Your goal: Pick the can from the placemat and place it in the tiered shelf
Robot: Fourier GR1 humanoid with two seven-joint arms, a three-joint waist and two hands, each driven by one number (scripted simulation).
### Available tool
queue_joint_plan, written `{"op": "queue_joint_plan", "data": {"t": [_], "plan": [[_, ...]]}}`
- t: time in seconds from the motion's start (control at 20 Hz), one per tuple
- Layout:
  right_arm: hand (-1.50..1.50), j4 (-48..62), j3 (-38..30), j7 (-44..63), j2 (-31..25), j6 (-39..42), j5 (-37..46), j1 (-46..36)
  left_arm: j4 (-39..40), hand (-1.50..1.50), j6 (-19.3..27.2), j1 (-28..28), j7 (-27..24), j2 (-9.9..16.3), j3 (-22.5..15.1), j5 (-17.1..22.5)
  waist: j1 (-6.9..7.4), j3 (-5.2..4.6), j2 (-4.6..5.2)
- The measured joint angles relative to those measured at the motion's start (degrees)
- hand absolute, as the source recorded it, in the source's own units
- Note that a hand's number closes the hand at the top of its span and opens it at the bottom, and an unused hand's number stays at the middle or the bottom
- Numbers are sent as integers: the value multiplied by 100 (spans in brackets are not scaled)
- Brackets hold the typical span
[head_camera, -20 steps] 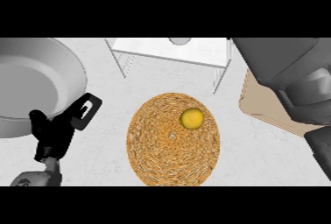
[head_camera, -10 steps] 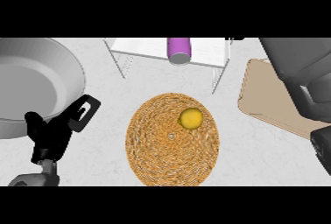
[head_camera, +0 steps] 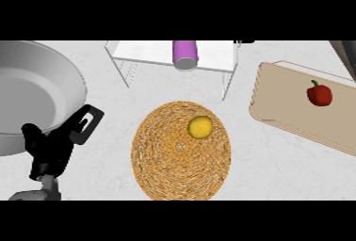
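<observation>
Bare counter (head_camera: 278,160) lies open between the placemat (head_camera: 181,153) and the shelf (head_camera: 173,56). A big pan (head_camera: 35,94) crowds the left; a cutting board (head_camera: 299,113) with a pepper (head_camera: 319,93) blocks the right. A lemon (head_camera: 199,127) sits on the mat.

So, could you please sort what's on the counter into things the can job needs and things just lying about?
Needed:
purple cylindrical can, lying on the shelf
white tiered shelf
round woven placemat

Lying about:
yellow lemon on the placemat
grey metal pot
beige cutting board
red bell pepper
</observation>
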Motion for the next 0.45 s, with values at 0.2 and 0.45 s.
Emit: {"op": "queue_joint_plan", "data": {"t": [0.2,0.45], "plan": [[-150,-358,-191,61,-370,34,-148,279,-3,0,-27,58,-8,12,83,45,-101,8,-41],[-150,-1021,-302,150,-723,482,-413,732,-63,0,-92,166,30,56,169,106,-187,8,-79]]}}
